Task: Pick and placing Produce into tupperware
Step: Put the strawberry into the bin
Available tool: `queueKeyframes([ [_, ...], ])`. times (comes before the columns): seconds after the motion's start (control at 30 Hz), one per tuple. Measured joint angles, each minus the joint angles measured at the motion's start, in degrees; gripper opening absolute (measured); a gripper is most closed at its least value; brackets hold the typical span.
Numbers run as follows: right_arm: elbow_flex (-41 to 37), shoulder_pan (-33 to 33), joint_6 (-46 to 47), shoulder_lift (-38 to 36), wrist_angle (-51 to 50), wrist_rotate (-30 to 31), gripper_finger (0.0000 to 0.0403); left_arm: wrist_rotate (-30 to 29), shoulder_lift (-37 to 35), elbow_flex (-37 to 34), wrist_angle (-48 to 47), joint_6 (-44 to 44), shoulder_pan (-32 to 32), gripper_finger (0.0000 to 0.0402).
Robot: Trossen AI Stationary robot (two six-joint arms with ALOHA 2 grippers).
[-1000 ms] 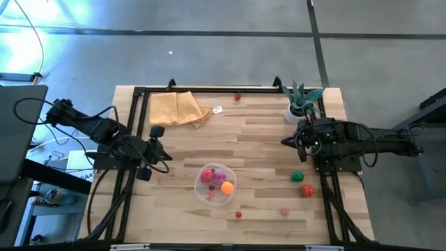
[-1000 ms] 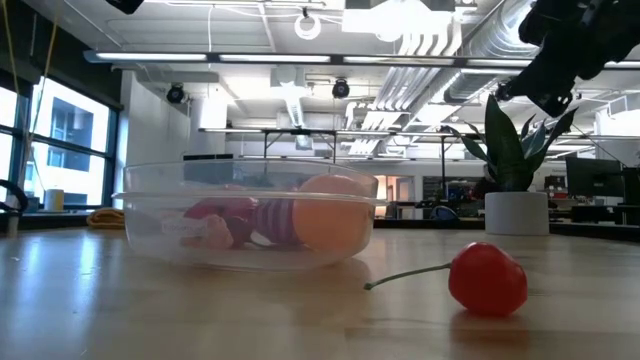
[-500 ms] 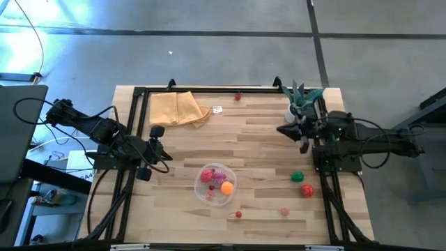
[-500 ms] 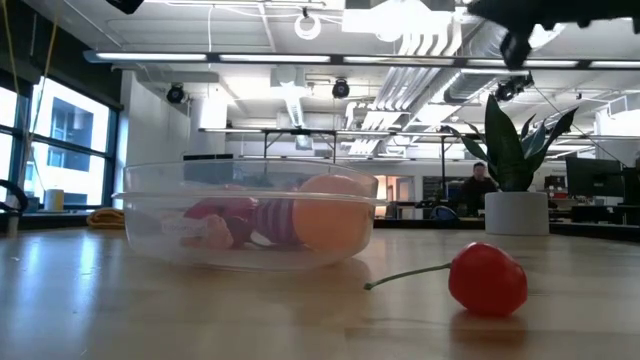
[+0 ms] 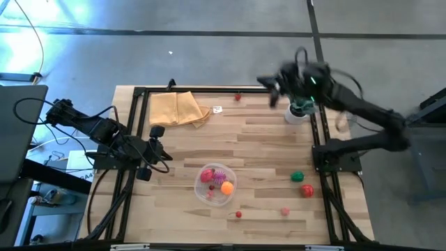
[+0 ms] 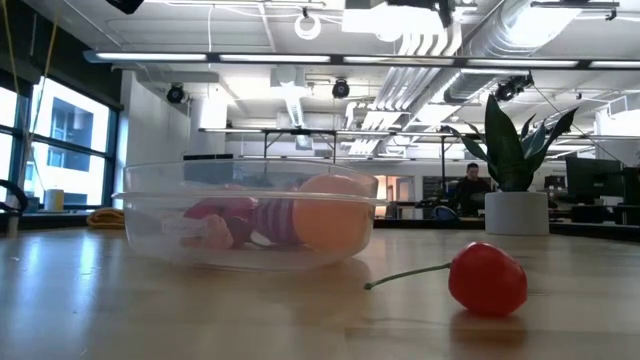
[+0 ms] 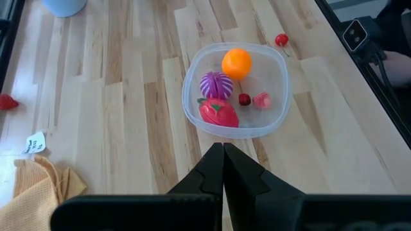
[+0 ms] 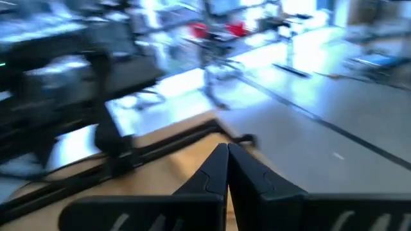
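In tupperware (image 7: pixel 280 110): five produce (image 7: pixel 236 63).

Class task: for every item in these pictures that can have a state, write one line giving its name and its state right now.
Clear round-cornered plastic tupperware: lidless, holding several toy produce pieces.
Folded yellow-tan cloth: folded, lying flat.
Red cherry toy with stem: loose on the table, outside the tupperware.
Left end effector: shut, empty.
Right end effector: shut, empty, raised by the table's far edge.

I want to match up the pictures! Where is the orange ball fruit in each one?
High view: the orange fruit sits in the tupperware, right side.
Low view: orange fruit inside the tupperware, right part.
Left wrist view: orange fruit at the tupperware's far edge.
Right wrist view: not in it.
Shared landmark: the tupperware.
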Motion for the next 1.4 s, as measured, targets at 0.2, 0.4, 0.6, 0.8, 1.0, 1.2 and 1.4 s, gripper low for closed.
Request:
queueKeyframes([
  [0.2, 27.54, -9.51, 3.13, 20.71, -20.4, 1.27, 0.0, 0.0, 0.0, 0.0, 0.0, -0.01, 0.01, 0.0001],
  [0.4, 52.22, -14.95, 8.31, 41.74, -39.93, 1.25, 0.0, 0.02, 0.0, 0.0, 0.0, -0.02, 0.02, 0.0001],
  [0.6, 60.71, -17.58, 10.51, 55.81, -47.08, -3.11, 0.0, 0.01, 0.0, 0.0, -0.01, -0.01, 0.02, 0.0001],
  [0.8, 53.64, -18.43, 12.53, 62.73, -45.32, -9.93, 0.0, 0.04, 0.0, 0.0, 0.0, -0.02, 0.02, 0.0001],
  [1.0, 53.05, -18.38, 9.06, 69.78, -45.85, -12.36, 0.0, 0.02, 0.0, 0.0, 0.0, -0.02, 0.02, 0.0001],
  [1.2, 53.06, -18.18, 6.61, 72.37, -47.13, -12.34, 0.0, 0.02, 0.0, 0.0, 0.0, -0.02, 0.02, 0.0001],
  [1.4, 53.08, -17.07, 3.58, 72.57, -47.34, -10.12, 0.0, 0.02, 0.0, 0.0, 0.0, 0.0, 0.02, 0.0001],
])
